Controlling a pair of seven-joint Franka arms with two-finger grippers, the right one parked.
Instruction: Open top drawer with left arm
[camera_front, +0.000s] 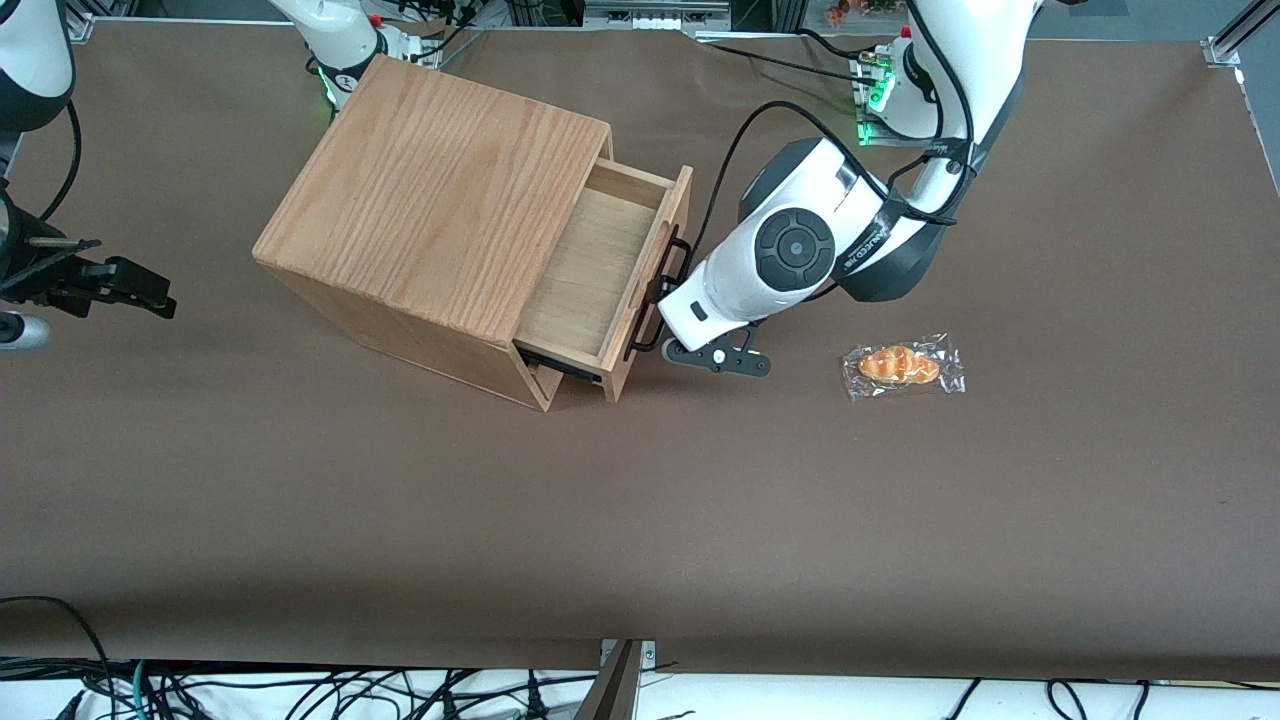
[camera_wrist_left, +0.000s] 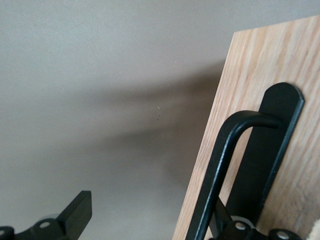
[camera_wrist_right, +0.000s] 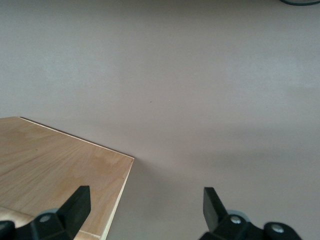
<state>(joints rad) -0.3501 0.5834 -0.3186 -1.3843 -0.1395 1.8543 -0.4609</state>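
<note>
Wooden box (camera_front: 440, 200), mid-worktop (camera_front: 640, 520). Top drawer (camera_front: 610, 275) pulled partway out, interior bare. Gripper (camera_front: 672, 322) of left arm (camera_front: 800, 250) at the black bar handle (camera_front: 668, 290); fingers (camera_wrist_left: 75, 215) spread, one tucked under the bar. Wrapped croissant (camera_front: 903, 366) lies near, toward the working arm's end.

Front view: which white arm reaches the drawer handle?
The left arm, bent beside the open top drawer; its gripper is open around the handle. The other arm is far off.

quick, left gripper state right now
Left gripper: open, jaws straddling the drawer handle, one finger hooked inside the bar; not clamped on it.
</note>
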